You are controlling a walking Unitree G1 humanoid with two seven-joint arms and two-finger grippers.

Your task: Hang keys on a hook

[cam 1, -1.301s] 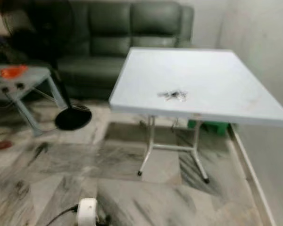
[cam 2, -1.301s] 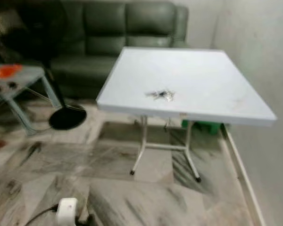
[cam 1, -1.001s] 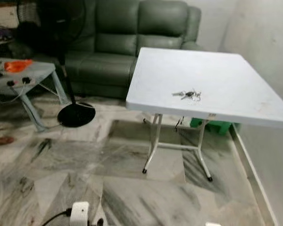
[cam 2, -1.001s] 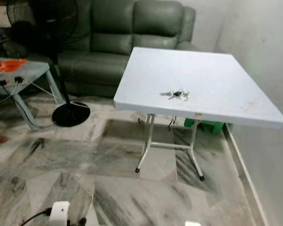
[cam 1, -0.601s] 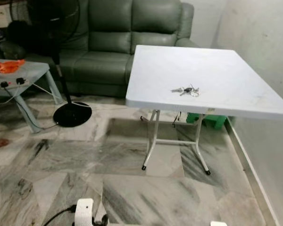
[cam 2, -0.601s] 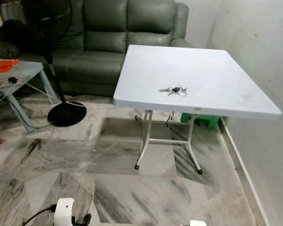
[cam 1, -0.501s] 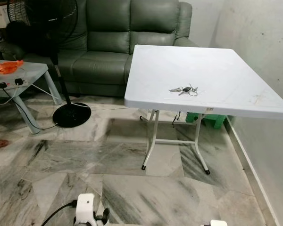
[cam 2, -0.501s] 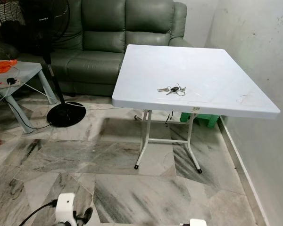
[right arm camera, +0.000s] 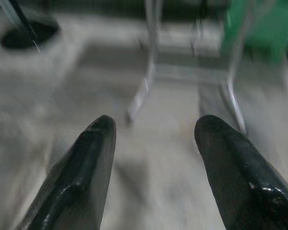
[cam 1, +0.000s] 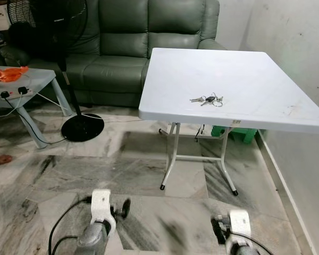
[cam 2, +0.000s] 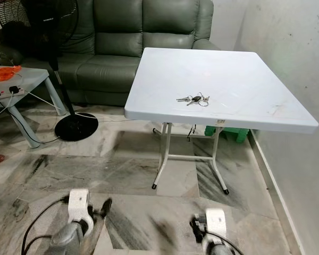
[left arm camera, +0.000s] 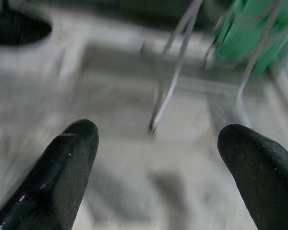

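A bunch of keys (cam 1: 207, 100) lies near the front edge of a white folding table (cam 1: 255, 74), flat on the top. Both silver arms come up at the bottom of the head views, low over the marble floor and well short of the table. In the left wrist view my left gripper (left arm camera: 158, 139) is open, its black fingers (left arm camera: 67, 163) wide apart with nothing between them. In the right wrist view my right gripper (right arm camera: 153, 129) is open too and holds nothing. Both wrist views look at the table's metal legs (right arm camera: 144, 86) and the floor.
A green sofa (cam 1: 133, 32) stands behind the table, with a black standing fan (cam 1: 82, 127) at its left. A small grey side table (cam 1: 21, 79) carries an orange object and a power strip. A green stool (cam 1: 231, 134) sits under the white table. A wall (cam 1: 297, 48) runs along the right.
Both arms have risen into the bottom of the head views. The camera steadied and shifted slightly; the keys and table have not moved.
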